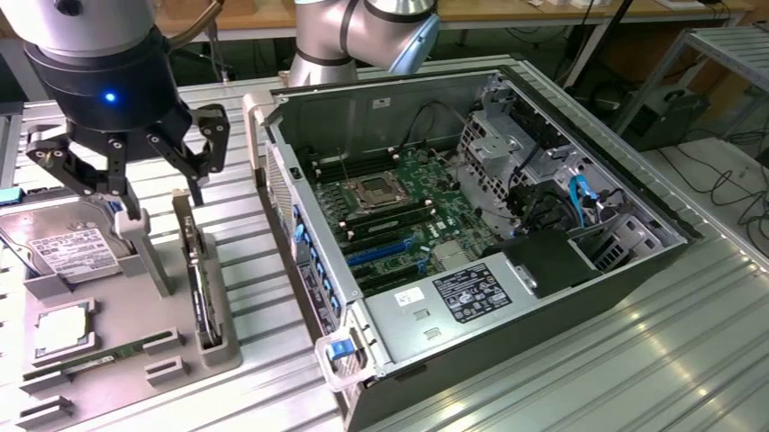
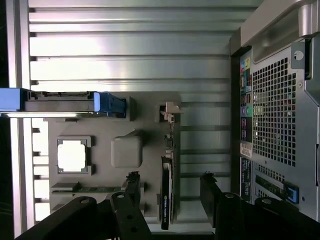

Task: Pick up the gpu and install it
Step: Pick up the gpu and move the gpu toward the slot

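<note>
Gripper [image 1: 158,196] spread wide, empty, upper left of exterior frame, poised above gpu [image 1: 200,279]. Gpu stands on edge in grey tray [image 1: 144,346] on worktop, lower left, ungrasped. Computer case [image 1: 625,270] open, card absent. Pick, install both outstanding.

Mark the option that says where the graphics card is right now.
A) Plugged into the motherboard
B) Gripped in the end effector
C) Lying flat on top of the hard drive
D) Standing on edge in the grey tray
D: the graphics card stands on edge in a slot of the grey tray, with the open end effector above it, not gripping it.
</note>
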You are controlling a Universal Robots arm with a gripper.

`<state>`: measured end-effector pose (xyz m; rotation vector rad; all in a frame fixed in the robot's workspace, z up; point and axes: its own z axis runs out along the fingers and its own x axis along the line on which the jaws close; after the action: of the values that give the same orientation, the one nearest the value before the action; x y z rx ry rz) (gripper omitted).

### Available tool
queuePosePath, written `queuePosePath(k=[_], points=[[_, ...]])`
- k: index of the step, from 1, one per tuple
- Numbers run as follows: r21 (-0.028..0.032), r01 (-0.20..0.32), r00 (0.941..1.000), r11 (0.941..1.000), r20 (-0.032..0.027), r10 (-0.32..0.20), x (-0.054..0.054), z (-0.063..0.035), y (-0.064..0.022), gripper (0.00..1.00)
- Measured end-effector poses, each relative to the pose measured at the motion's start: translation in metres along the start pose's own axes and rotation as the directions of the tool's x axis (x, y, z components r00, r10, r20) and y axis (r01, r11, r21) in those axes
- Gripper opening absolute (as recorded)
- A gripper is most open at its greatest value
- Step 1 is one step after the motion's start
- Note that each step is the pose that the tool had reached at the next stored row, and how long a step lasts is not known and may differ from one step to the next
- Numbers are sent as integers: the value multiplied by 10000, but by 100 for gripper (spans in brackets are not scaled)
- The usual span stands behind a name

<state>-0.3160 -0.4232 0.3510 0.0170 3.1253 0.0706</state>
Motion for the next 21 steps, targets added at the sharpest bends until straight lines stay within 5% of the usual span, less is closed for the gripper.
queuePosePath(k=[21], points=[[-2,78,10000,10000,-6,-78,1,90,-15,60]])
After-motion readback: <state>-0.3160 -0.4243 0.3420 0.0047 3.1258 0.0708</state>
